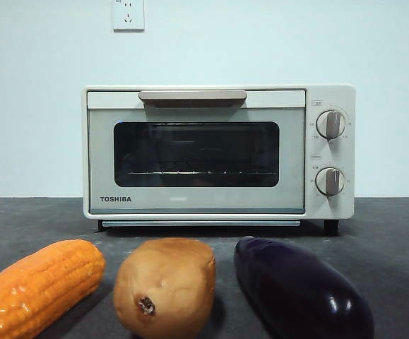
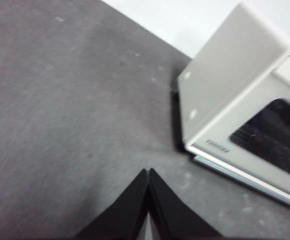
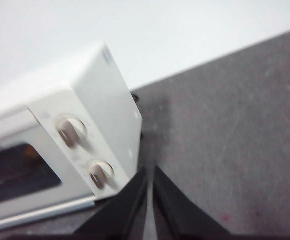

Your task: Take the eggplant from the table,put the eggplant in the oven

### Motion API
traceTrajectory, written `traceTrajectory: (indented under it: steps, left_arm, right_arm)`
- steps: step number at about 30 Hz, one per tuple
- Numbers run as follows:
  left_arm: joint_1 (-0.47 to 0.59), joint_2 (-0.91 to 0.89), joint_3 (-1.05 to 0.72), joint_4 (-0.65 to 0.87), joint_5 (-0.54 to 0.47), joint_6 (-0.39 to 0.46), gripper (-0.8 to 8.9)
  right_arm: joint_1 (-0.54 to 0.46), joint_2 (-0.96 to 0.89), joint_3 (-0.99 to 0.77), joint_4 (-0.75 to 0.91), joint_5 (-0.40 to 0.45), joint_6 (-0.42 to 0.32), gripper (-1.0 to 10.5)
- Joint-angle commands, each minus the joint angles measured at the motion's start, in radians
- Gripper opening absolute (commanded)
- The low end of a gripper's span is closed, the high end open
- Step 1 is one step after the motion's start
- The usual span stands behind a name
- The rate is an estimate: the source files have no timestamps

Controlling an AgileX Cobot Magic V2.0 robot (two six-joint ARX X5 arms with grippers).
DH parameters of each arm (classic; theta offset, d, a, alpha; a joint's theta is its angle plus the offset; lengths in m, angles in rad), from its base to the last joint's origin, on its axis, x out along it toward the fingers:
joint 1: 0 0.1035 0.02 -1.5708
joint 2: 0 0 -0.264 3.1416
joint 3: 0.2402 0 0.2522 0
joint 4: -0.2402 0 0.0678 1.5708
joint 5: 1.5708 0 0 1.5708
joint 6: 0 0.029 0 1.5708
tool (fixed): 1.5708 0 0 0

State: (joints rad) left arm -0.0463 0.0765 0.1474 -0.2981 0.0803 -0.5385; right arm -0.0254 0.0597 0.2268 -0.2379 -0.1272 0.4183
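Nothing done yet, as far as can be judged — the eggplant (image 1: 299, 291) lies on the table (image 1: 388, 233) in front of the oven (image 1: 218, 152), just right of the potato (image 1: 165, 286), w/ the corn cob (image 1: 38, 286) further left, and the oven door (image 1: 196, 159) is shut. Left gripper (image 2: 148, 172) hangs over bare table beside the oven's left end, jaws pressed together & empty; right gripper (image 3: 149, 170) likewise closed on nothing, near the knobs (image 3: 70, 131) end. All still to do: open door, grasp eggplant, put it inside — neither arm is near the veg.
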Motion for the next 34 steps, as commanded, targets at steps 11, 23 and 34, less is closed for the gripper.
traceTrajectory:
  steps: [11,23,34]
  left_arm:
    - [0.000,0.336,0.326,-0.005,0.132,0.116,0.04]
    - [-0.041,0.649,0.583,-0.088,0.347,0.185,0.04]
    - [-0.147,0.745,0.649,-0.090,0.346,0.200,0.04]
  right_arm:
    - [0.000,0.236,0.342,-0.196,-0.058,-0.105,0.0]
    - [0.005,0.568,0.642,-0.547,-0.426,-0.165,0.7]
    - [0.203,0.765,0.680,-0.601,-0.539,-0.162,3.3]
